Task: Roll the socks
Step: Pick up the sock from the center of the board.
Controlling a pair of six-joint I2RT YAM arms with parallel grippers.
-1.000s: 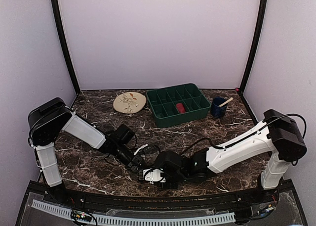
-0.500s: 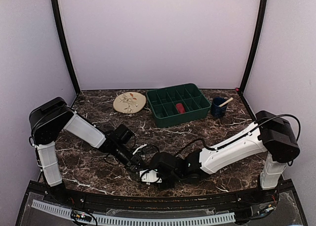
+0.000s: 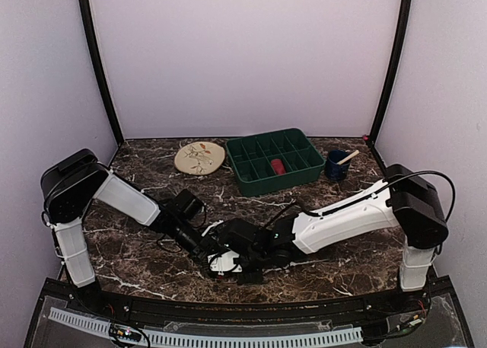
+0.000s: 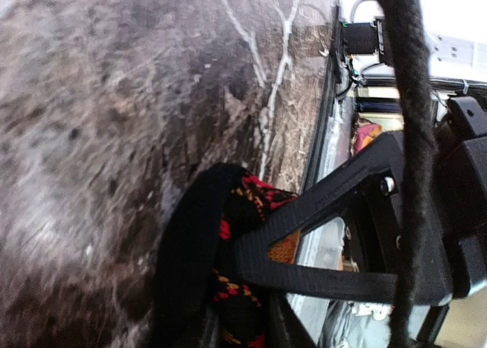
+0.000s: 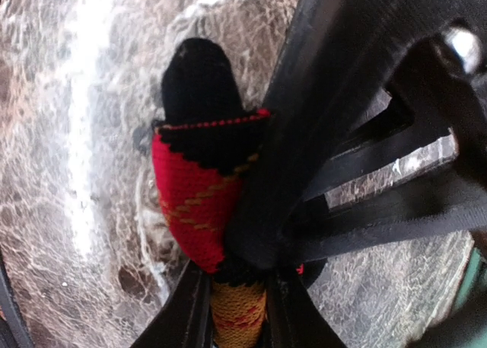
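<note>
Two sets of fingers met at 6 o'clock on the table, right by the near edge. The left fingers were nearly shut and pinched the socks. The right fingers were nearly shut too, with a yellow and red bit of cloth squeezed between them. The socks sat on the table in one small fat lump, black outside with red diamonds. The pictures did not show if the pink sock was tucked inside.

It looked like the rolling was part way done, with both sets of fingers gripping the same lump. The next move would likely need one side to hold the roll tight. The other side could then turn it or pull the cuff over, slowly, so the lump does not pop open.

Far back, well apart from the socks, sat a round plate at 11 o'clock, a green tray at 12 and a blue cup at 1 o'clock.
</note>
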